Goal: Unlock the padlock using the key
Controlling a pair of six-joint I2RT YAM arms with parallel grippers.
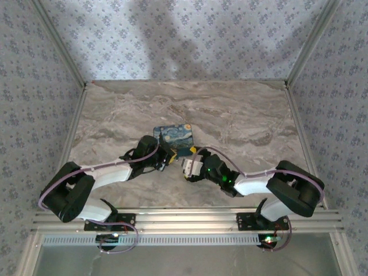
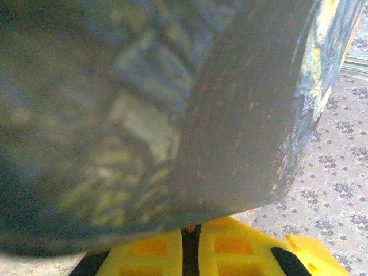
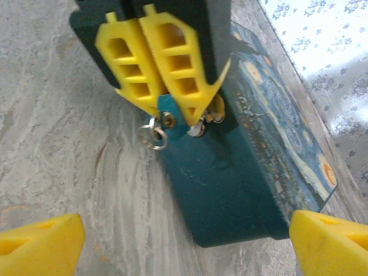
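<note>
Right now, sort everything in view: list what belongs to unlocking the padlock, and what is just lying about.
Job in hand:
- padlock, pinched in the shut left end effector
- silver ring hanging beside it, likely the key's
- right end effector, open

Lying about:
- painted box, next to the padlock
- marble table

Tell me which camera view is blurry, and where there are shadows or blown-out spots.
Left wrist view: the painted box sits so close it's a smeared blur; the wallpaper behind is clearer. Right wrist view: sharp on the left gripper pinching the padlock, but the wall at upper right is washed out. Top view: evenly lit, soft grey shadows on the back wall.
</note>
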